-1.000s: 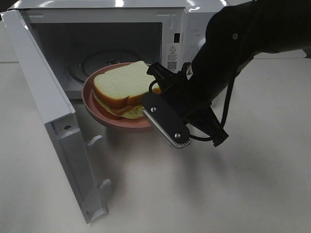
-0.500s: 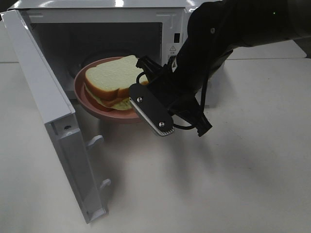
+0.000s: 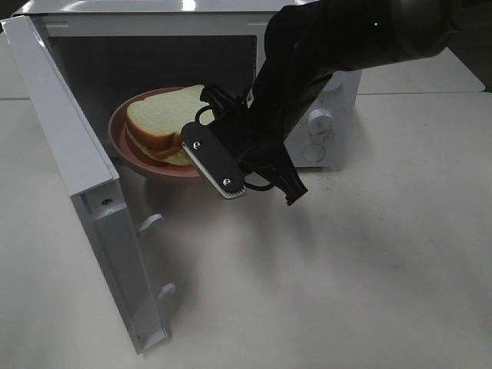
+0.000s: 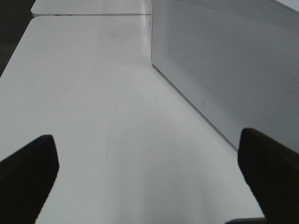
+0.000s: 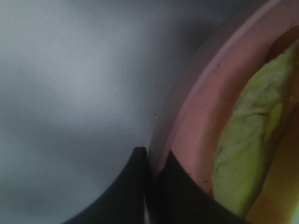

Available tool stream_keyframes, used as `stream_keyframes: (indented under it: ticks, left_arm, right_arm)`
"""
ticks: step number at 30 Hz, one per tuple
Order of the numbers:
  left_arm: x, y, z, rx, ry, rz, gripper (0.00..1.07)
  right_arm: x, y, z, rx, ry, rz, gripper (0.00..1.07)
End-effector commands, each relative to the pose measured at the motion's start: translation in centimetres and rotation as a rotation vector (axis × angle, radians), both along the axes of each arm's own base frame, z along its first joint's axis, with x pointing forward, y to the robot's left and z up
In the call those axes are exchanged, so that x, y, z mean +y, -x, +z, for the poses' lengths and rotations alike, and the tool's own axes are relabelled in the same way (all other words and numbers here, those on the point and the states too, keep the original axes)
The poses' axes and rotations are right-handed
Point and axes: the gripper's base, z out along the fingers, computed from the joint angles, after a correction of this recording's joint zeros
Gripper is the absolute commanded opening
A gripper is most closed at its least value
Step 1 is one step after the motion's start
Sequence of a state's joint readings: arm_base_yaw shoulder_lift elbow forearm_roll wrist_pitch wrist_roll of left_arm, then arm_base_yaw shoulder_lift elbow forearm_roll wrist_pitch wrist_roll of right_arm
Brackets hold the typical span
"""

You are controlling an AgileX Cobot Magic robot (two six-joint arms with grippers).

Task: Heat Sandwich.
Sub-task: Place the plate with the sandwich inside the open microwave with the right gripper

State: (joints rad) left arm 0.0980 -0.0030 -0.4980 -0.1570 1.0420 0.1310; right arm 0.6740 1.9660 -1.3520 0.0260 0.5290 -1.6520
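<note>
a white microwave [image 3: 154,27] stands on the pale desk [image 3: 369,269], its door [image 3: 61,138] swung wide open. a round pink plate [image 3: 154,171] is partway inside the cavity. two knobs [image 3: 320,121] sit on the front panel.

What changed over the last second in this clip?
The right gripper, still pinching the pink plate by its rim, carried plate and sandwich leftward in the high view, deeper into the microwave. Nothing was released. The microwave and its open door did not move.
</note>
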Motion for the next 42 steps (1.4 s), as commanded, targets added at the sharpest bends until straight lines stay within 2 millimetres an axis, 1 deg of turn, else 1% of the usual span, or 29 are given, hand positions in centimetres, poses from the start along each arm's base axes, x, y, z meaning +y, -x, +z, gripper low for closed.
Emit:
stream_keyframes:
  ticks: [1,3,4,7,8,12,17,21,28,38,42]
  left_arm:
    - [-0.1,0.4,-0.1,-0.029,0.007,0.005,1.01]
    - [-0.1,0.4,-0.1,-0.029,0.007,0.005,1.01]
    - [-0.1,0.4,-0.1,-0.029,0.007,0.005,1.01]
    - [-0.1,0.4,-0.1,-0.029,0.007,0.005,1.01]
    - [-0.1,0.4,-0.1,-0.029,0.007,0.005,1.01]
    - [-0.1,0.4,-0.1,-0.029,0.007,0.005,1.01]
    - [-0.1,0.4,-0.1,-0.029,0.007,0.005,1.01]
    - [-0.1,0.4,-0.1,-0.029,0.007,0.005,1.01]
    - [-0.1,0.4,-0.1,-0.029,0.007,0.005,1.01]
    - [-0.1,0.4,-0.1,-0.029,0.007,0.005,1.01]
    - [-0.1,0.4,-0.1,-0.029,0.007,0.005,1.01]
  right_arm:
    - [0.7,-0.8,0.5,-0.009,0.0,-0.02,0.01]
    - [0.9,-1.1,0.5,0.002,0.0,-0.036,0.01]
    - [1.3,-1.6,0.5,0.013,0.006,-0.059,0.01]
    - [1.8,-2.4,0.4,0.026,0.019,-0.081,0.01]
    - [1.8,-2.4,0.4,0.026,0.019,-0.081,0.01]
    - [2.9,-3.8,0.5,0.025,0.01,-0.096,0.01]
    - [3.3,-4.3,0.5,0.042,0.016,-0.116,0.01]
    - [4.0,-5.5,0.6,0.023,-0.004,-0.17,0.01]
    - [4.7,-6.7,0.8,0.017,-0.006,-0.221,0.01]
    - [5.9,-8.5,0.1,0.0,-0.034,-0.288,0.02]
    - [6.2,-9.1,0.2,-0.006,-0.057,-0.316,0.02]
